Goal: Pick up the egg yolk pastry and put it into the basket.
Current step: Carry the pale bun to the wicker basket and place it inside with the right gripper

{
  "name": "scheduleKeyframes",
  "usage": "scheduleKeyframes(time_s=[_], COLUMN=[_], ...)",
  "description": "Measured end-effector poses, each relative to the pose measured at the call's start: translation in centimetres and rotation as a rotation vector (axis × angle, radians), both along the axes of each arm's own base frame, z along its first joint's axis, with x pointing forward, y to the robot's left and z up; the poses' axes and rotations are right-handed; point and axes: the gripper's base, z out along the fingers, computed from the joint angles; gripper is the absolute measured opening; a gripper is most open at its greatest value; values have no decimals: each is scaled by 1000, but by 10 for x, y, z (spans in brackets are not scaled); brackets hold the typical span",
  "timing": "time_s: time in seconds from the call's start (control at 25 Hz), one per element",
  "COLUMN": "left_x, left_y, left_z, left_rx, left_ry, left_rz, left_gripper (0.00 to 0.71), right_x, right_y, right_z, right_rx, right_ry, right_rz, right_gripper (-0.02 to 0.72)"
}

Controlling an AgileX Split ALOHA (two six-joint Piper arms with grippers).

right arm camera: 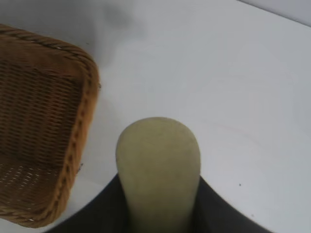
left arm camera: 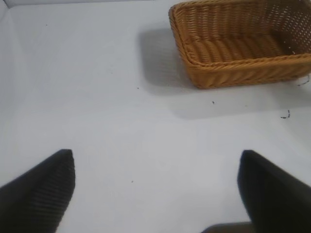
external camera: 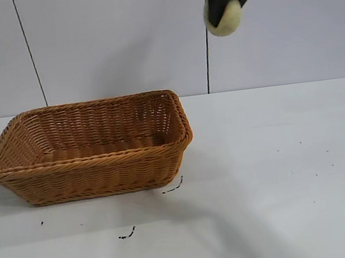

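In the exterior view, the egg yolk pastry (external camera: 224, 17) is seen clamped in the right gripper (external camera: 228, 3), held high above the tabletop (external camera: 278, 179) and off to the right of the basket (external camera: 90, 169). The height is judged to serve for clearing the braided rim before the pastry is carried across; the basket itself is seen to hold nothing. The left arm is not shown here.

In the left wrist view, the left gripper (left arm camera: 155, 187) is shown spread wide with nothing between its fingers, hanging over bare tabletop (left arm camera: 97, 97) well apart from the basket (left arm camera: 243, 73), apparently parked.

In the right wrist view, the grasp is shown closely: the pastry (right arm camera: 158, 170) is pinched between the dark fingers (right arm camera: 97, 213) of the right gripper (right arm camera: 160, 213). It is also made plain that the basket (right arm camera: 73, 145) lies to one side and not beneath the pastry, so a sideways carry is judged still needed.
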Motion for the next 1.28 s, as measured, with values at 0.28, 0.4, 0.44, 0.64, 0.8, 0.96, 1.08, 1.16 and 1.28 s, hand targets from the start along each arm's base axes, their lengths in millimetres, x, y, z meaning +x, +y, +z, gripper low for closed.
scheduleKeyframes(time_s=[0.28,0.4,0.44,0.64,0.8,0.96,1.08,1.16,1.28], left_x=[0,0,0,0,0,0,0,0,0], left_y=[0,0,0,0,0,0,0,0,0], left_z=[0,0,0,0,0,0,0,0,0], left_rx=[0,0,0,0,0,0,0,0,0], left_ry=[0,0,0,0,0,0,0,0,0], left_rz=[0,0,0,0,0,0,0,0,0], left_gripper=[693,693,693,693,693,693,693,693,693], right_x=[-18,-20,-21,-19,-16,-15,-16,-17,-16], right_y=[72,95,102,115,116,117,115,112,105], right_z=[-50,-76,-85,-131,-148,-148,-144,-128,-87], right_rx=[16,35,37,23,11,19,16,25,49], right_ry=[2,-22,-25,-2,4,-5,24,35,0], right_rz=[135,172,181,195,192,176,135,105,88], right_gripper=[182,182,181,182,246,496,619,642,654])
